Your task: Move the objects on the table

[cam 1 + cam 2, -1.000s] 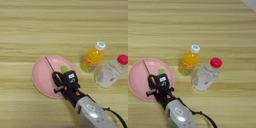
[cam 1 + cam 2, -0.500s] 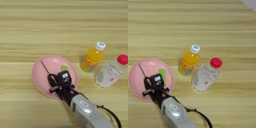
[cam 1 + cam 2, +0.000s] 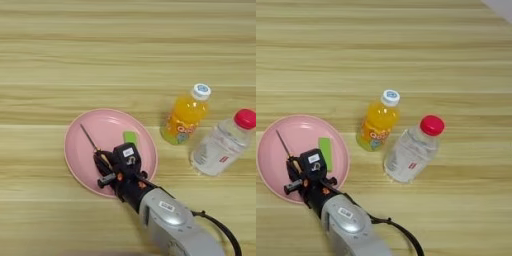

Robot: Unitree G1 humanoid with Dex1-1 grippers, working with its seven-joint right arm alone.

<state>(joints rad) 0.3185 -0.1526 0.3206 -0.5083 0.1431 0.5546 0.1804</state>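
Observation:
A thin metal screwdriver [image 3: 89,137] lies across the pink plate [image 3: 112,125], its shaft pointing to the far left. Its yellow-brown handle [image 3: 104,159] sits between the black fingers of my right gripper [image 3: 106,166], which is shut on it over the plate's near part. The silver forearm runs off to the bottom right. A small flat bright-green block [image 3: 131,139] rests on the plate just right of the gripper, apart from the fingers. In the right eye view, the screwdriver [image 3: 283,143], block [image 3: 325,152] and gripper [image 3: 298,172] sit at the left.
An orange juice bottle [image 3: 185,116] with a white cap stands right of the plate. Beside it a clear water bottle [image 3: 219,145] with a red cap stands upright. The light wooden table [image 3: 125,55] stretches away behind them.
My gripper has moved left across the plate, taking the screwdriver with it. The green block now shows more fully. The plate and bottles have stayed put.

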